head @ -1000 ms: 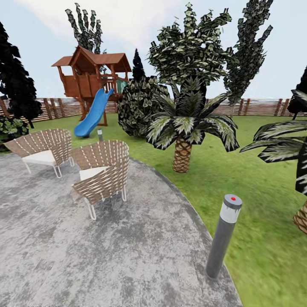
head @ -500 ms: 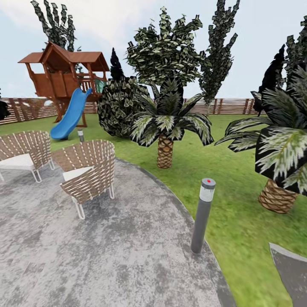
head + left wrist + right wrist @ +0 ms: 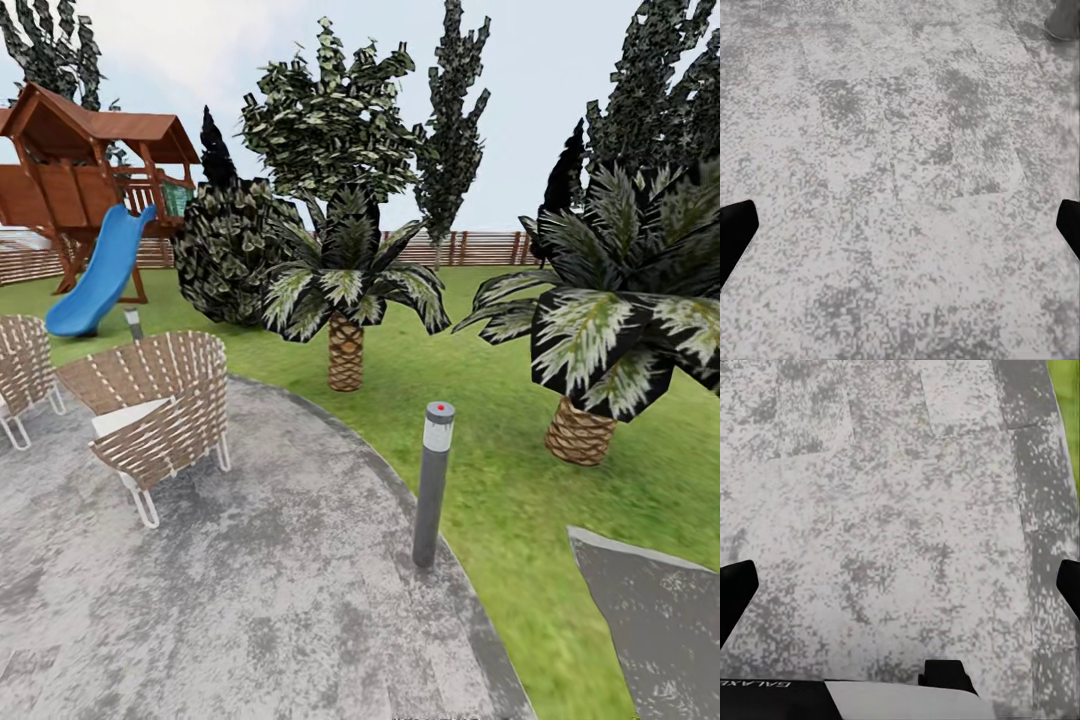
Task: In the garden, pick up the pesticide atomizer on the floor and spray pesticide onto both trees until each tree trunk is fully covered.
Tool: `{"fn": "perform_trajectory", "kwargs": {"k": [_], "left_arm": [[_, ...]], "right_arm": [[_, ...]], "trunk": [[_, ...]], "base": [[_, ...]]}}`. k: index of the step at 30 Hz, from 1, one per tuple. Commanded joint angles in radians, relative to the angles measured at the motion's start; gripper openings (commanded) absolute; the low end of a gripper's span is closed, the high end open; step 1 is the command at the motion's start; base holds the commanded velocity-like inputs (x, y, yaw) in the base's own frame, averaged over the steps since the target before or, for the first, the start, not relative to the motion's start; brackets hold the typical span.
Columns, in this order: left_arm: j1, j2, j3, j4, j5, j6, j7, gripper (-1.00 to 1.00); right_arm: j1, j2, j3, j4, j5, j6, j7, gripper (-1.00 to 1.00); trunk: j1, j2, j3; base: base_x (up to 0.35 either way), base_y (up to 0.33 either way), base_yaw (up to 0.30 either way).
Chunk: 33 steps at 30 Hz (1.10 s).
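Note:
The pesticide atomizer is out of view. The garden's lawn [image 3: 500, 450] runs back to the brown slat fence [image 3: 480, 248], with the wooden play tower [image 3: 70, 170] and blue slide [image 3: 95, 275] at the left. A broad-crowned leafy tree [image 3: 330, 110] rises behind the farther palm, which hides its trunk. A thin bare grey-brown trunk is visible by the fence. My left gripper [image 3: 900, 232] is open over grey paving [image 3: 900, 150] with nothing between its fingers. My right gripper [image 3: 900, 589] is open too, also above paving.
A grey bollard lamp [image 3: 433, 485] with a red dot stands at the patio's edge. Two wicker chairs [image 3: 160, 410] [image 3: 20, 370] sit on the patio at left. Palms [image 3: 345, 300] [image 3: 610, 330] grow on the lawn. Another paved slab [image 3: 660, 620] lies at lower right.
The whole head view has swung to the right, so the tower, chairs, bollard and palms all sit further left in the picture. A second paved slab has come into view.

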Motion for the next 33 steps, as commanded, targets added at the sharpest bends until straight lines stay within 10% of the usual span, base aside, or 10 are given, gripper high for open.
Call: {"fn": "perform_trajectory", "kwargs": {"k": [1,33], "left_arm": [[0.001,-0.002,0.002,-0.004,0.000,-0.036,0.000,1.00],[0.001,0.000,0.003,0.050,0.000,-0.111,-0.001,1.00]], "right_arm": [[-0.001,0.000,0.000,0.001,0.000,-0.003,0.000,1.00],[-0.001,-0.003,-0.001,0.043,-0.001,-0.003,0.000,1.00]], "trunk": [[0.000,0.000,-0.001],[0.000,0.000,-0.001]], "base": [[-0.004,0.002,-0.189],[-0.005,0.000,-0.121]]}}
